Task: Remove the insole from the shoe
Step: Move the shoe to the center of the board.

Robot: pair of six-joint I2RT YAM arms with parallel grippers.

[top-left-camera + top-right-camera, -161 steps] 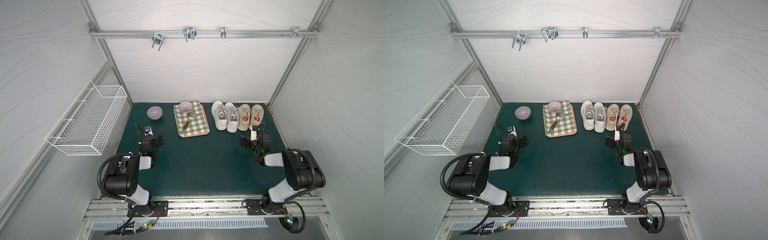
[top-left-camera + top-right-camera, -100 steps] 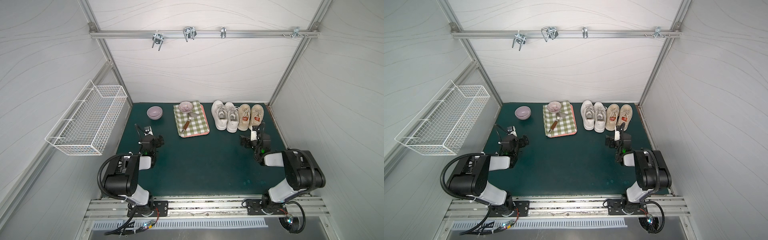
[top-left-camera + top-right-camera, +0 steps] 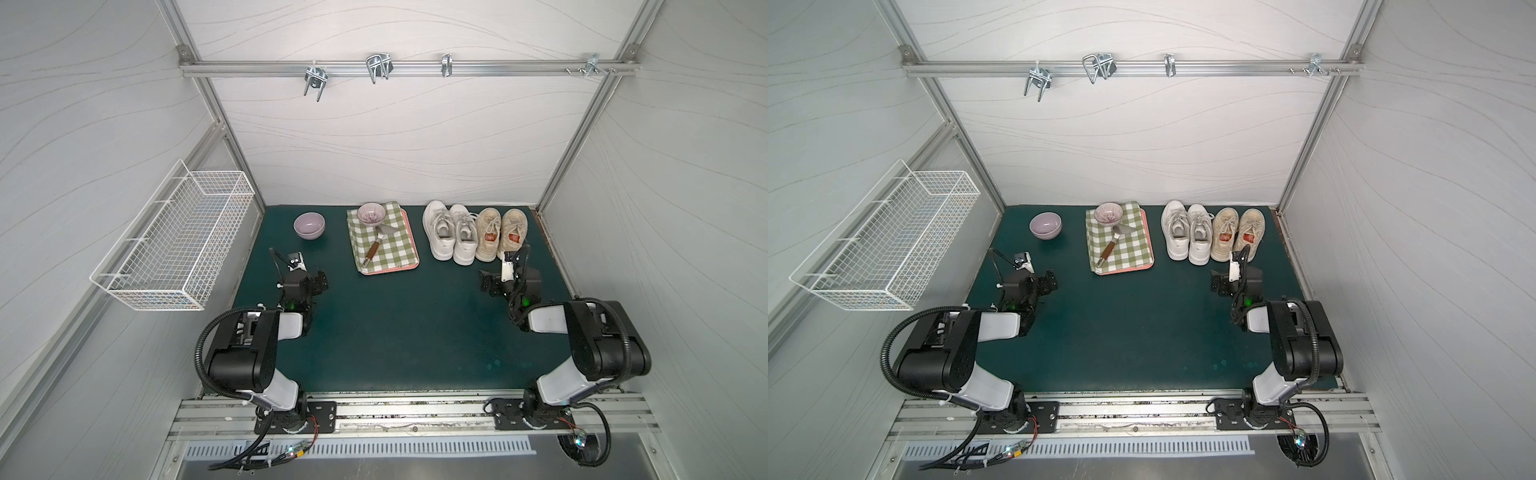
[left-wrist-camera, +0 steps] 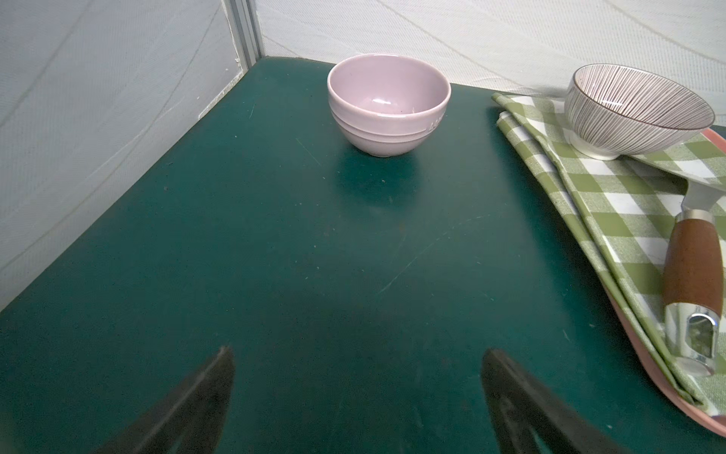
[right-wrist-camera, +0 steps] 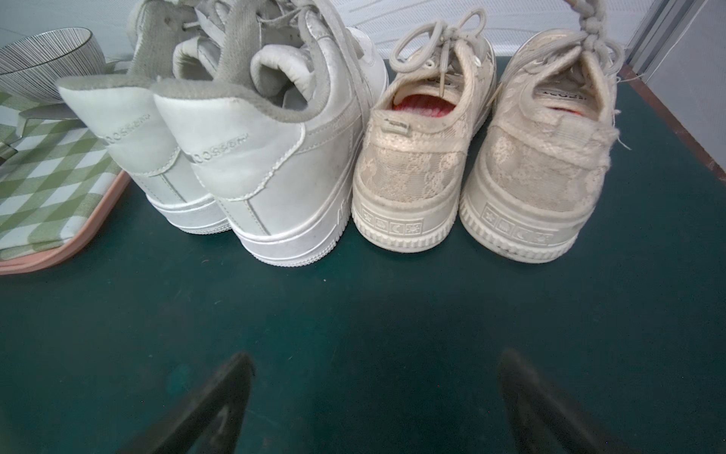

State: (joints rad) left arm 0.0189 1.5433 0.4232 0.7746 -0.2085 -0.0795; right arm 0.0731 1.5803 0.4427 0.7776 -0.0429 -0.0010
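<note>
Near the counter's (image 3: 395,332) far left corner sits a lilac bowl (image 3: 309,225). The left claw (image 4: 357,353) is released and empty on its near side. A checked cloth (image 3: 392,247) on a pink tray (image 3: 390,271) lies along the far edge, then white sneakers (image 3: 451,232). The beige shoes (image 3: 500,232) stand by the far right corner with red insoles (image 5: 422,106) inside. The right claw (image 5: 373,357) gapes empty near their heels, apart.
</note>
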